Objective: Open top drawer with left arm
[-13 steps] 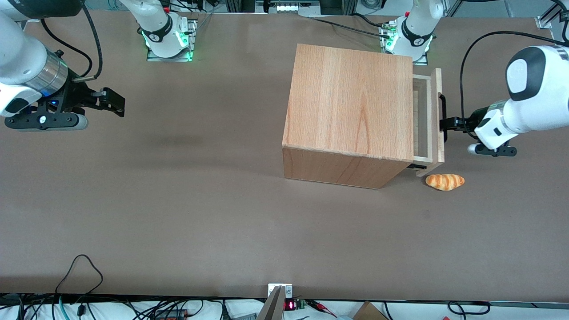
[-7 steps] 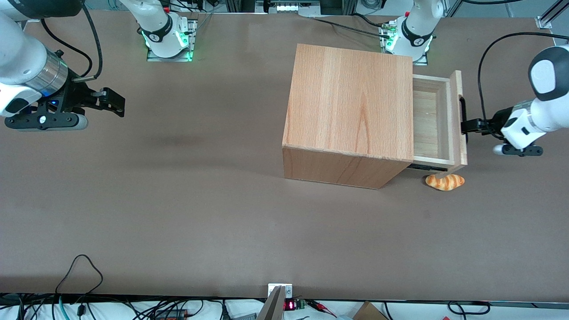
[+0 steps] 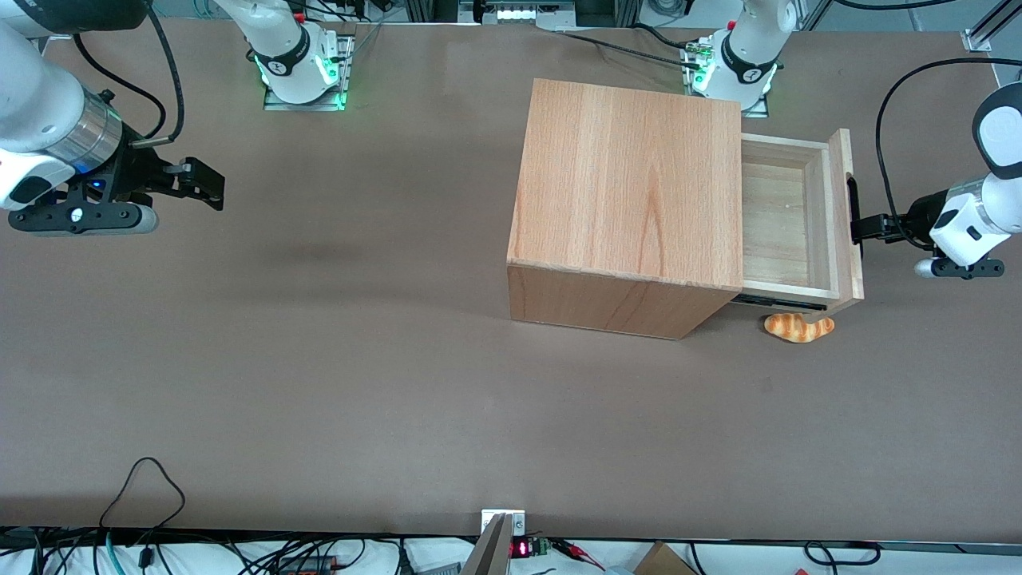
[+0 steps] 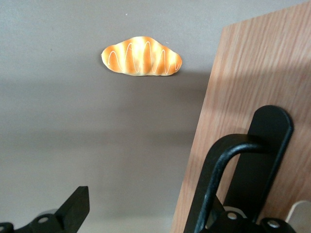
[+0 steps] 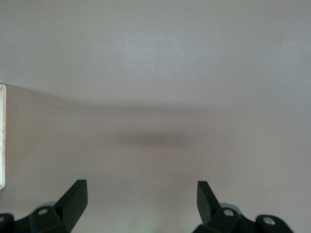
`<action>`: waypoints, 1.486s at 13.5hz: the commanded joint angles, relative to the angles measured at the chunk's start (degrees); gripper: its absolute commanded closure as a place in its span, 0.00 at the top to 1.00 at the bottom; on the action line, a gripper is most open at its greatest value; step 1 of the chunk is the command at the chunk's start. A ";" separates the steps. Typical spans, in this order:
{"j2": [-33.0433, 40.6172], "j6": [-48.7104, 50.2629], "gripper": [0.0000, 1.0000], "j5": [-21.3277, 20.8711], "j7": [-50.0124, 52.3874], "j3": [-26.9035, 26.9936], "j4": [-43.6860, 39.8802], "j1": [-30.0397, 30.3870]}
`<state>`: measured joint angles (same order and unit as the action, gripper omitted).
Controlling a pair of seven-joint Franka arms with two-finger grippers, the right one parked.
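The top drawer [image 3: 836, 216] stands pulled well out of the wooden cabinet [image 3: 631, 184], and its pale plank floor is bare. A black handle [image 3: 853, 209] sits on its front panel [image 4: 243, 82]. The left arm [image 3: 970, 220] reaches in from the working arm's end of the table. My gripper [image 3: 866, 228] is at the handle, in front of the drawer. In the left wrist view the gripper [image 4: 141, 206] is open. One finger [image 4: 75, 208] hangs free over the table, while the other lies hidden where the handle [image 4: 218, 170] loops over it.
A striped orange bread roll [image 3: 798, 327] lies on the brown table just under the drawer's corner nearer the front camera, also seen as the roll [image 4: 141, 56] beside the front panel. Cables run along the table's edges.
The drawer has slid farther out of the cabinet toward the working arm's end, and the gripper has drawn back with the handle. The roll has not moved.
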<state>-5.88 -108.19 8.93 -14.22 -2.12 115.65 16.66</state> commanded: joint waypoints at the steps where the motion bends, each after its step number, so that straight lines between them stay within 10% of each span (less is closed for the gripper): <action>1: -1.24 0.43 1.00 -1.55 -1.16 0.01 -2.09 0.48; 20: -1.50 17.48 1.00 6.10 -4.59 -0.07 -19.92 5.14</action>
<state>-6.62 -94.11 13.90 -17.46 -2.00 100.36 21.19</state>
